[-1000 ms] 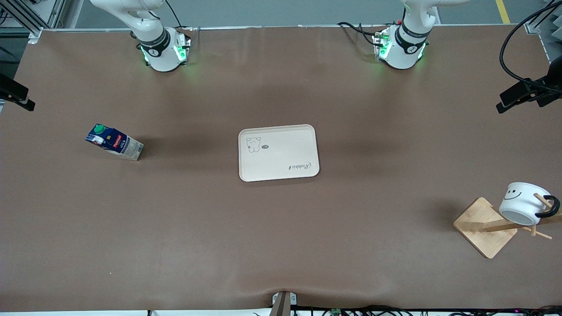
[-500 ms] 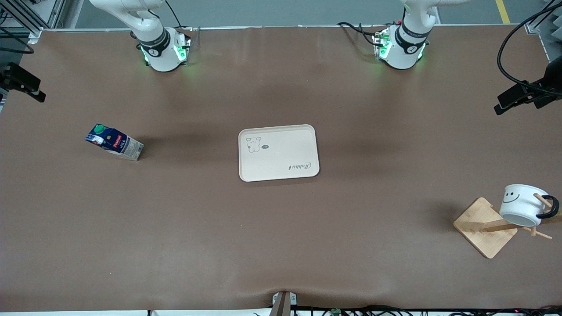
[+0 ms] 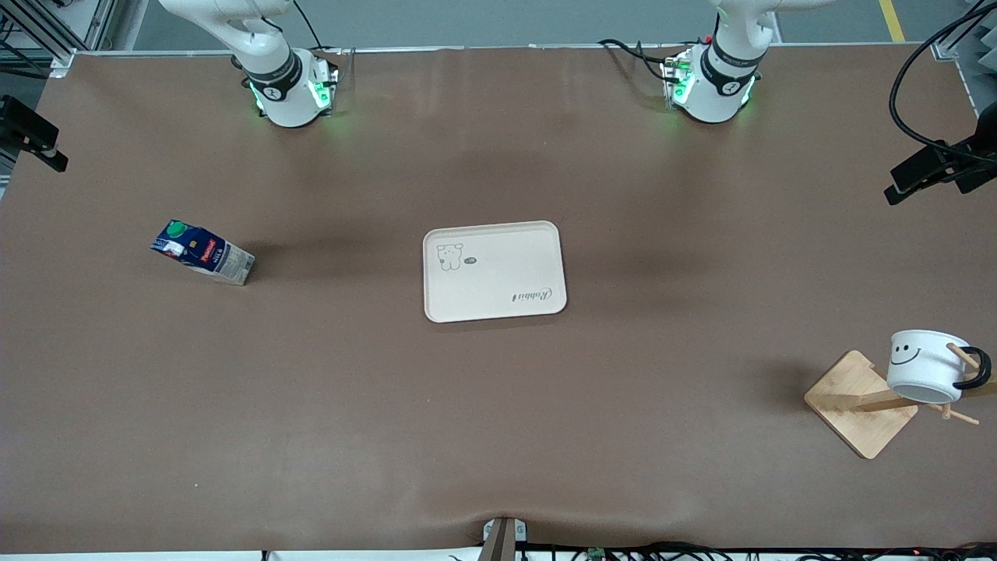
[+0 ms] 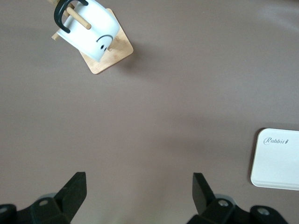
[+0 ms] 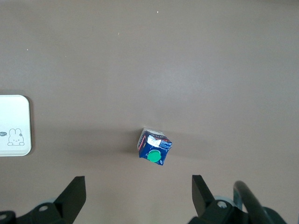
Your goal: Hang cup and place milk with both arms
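The white cup (image 3: pixel 923 366) with the smiley face hangs by its black handle on a peg of a wooden rack (image 3: pixel 853 401), near the left arm's end of the table. It also shows in the left wrist view (image 4: pixel 96 32). The dark blue milk (image 3: pixel 201 253) stands on the table toward the right arm's end, green cap up, and shows in the right wrist view (image 5: pixel 154 151). My left gripper (image 4: pixel 138 193) is open and empty, high over bare table (image 3: pixel 931 171). My right gripper (image 5: pixel 138 193) is open and empty, high over the table beside the milk (image 3: pixel 31 144).
A cream tray (image 3: pixel 494 270) with a rabbit drawing lies in the middle of the table; it also shows at the edge of both wrist views (image 4: pixel 275 158) (image 5: pixel 14 126). The brown table mat (image 3: pixel 498 436) spreads around it.
The cup has swung and settled a little lower on its peg. The right gripper has shifted slightly at the table's edge; the left gripper has barely moved. The milk has not moved.
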You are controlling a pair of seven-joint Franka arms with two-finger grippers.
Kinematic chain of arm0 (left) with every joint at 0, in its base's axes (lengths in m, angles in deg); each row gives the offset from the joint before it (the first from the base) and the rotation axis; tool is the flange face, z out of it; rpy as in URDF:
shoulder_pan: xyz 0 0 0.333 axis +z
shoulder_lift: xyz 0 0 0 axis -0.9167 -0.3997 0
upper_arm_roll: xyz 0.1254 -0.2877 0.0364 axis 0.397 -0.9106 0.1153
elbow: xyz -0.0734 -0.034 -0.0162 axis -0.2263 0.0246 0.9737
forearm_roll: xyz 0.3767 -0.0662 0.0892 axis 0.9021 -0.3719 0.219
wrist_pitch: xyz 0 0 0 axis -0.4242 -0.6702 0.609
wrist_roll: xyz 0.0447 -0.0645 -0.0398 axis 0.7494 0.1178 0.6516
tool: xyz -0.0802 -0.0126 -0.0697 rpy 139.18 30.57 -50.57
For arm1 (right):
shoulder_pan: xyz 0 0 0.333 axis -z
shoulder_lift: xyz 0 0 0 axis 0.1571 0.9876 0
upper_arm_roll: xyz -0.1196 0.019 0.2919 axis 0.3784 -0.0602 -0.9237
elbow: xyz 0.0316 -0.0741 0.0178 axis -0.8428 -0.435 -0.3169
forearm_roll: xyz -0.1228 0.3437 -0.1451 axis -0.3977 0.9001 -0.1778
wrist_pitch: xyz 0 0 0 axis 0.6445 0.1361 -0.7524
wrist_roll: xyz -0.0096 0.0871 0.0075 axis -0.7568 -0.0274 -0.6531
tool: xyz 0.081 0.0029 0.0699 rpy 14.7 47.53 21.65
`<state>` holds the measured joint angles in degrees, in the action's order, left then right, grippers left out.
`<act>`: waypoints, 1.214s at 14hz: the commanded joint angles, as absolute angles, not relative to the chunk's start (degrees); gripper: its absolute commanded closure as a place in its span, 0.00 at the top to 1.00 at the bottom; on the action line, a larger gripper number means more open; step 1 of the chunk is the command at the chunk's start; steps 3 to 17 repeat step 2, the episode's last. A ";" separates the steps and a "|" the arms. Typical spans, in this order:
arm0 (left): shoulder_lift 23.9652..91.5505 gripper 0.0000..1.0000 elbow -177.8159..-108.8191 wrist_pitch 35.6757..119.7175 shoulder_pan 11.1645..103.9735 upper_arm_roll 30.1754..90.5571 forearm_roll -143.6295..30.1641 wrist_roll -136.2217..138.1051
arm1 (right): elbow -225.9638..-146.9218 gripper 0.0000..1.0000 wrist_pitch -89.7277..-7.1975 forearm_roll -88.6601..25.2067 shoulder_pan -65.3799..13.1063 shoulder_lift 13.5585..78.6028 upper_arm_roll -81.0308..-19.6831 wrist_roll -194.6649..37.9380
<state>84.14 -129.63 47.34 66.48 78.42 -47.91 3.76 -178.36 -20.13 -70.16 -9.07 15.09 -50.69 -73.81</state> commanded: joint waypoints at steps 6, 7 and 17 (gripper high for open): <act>83.99 1.00 -128.77 46.32 66.09 78.43 -47.57 3.81 | -179.09 1.00 -20.47 -70.95 -8.51 13.92 -50.97 -73.37; 83.99 1.00 -128.77 46.32 66.09 78.43 -47.57 3.81 | -179.09 1.00 -20.47 -70.95 -8.51 13.92 -50.97 -73.37; 83.99 1.00 -128.77 46.32 66.09 78.43 -47.57 3.81 | -179.09 1.00 -20.47 -70.95 -8.51 13.92 -50.97 -73.37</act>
